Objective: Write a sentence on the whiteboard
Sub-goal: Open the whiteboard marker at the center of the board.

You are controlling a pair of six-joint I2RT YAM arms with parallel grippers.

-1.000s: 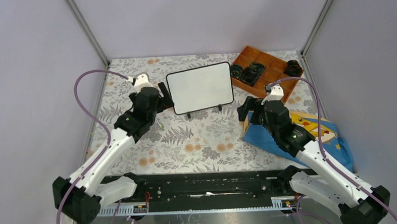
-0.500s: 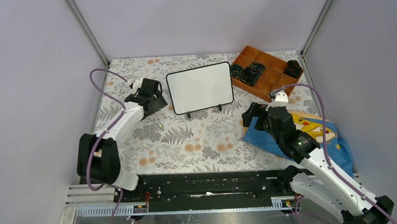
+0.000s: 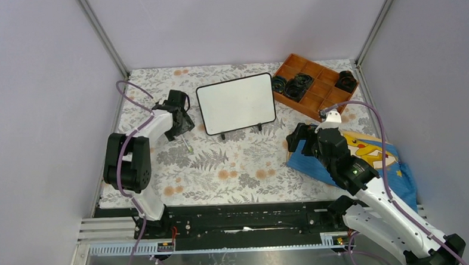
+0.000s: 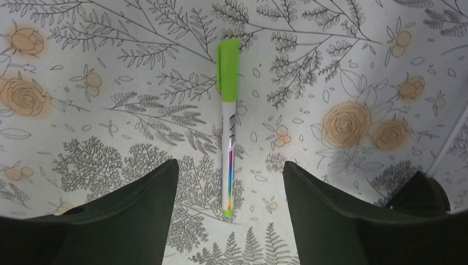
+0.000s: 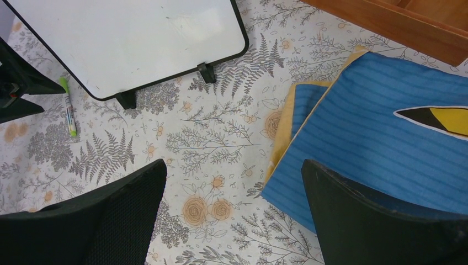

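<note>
Left gripper [image 4: 230,163] points down, arm folded, jaws part-open, empty; marker [image 4: 228,127] lies between them, print illegible. Right gripper [image 5: 233,163] gapes wide, empty.

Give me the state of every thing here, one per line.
whiteboard: blank, standing on its feet.
green marker: capped, lying on the table, not held.
left gripper: open, straddling the marker.
right gripper: open, empty.
blue cloth: folded, flat.
orange tray: black parts in some compartments.
</note>
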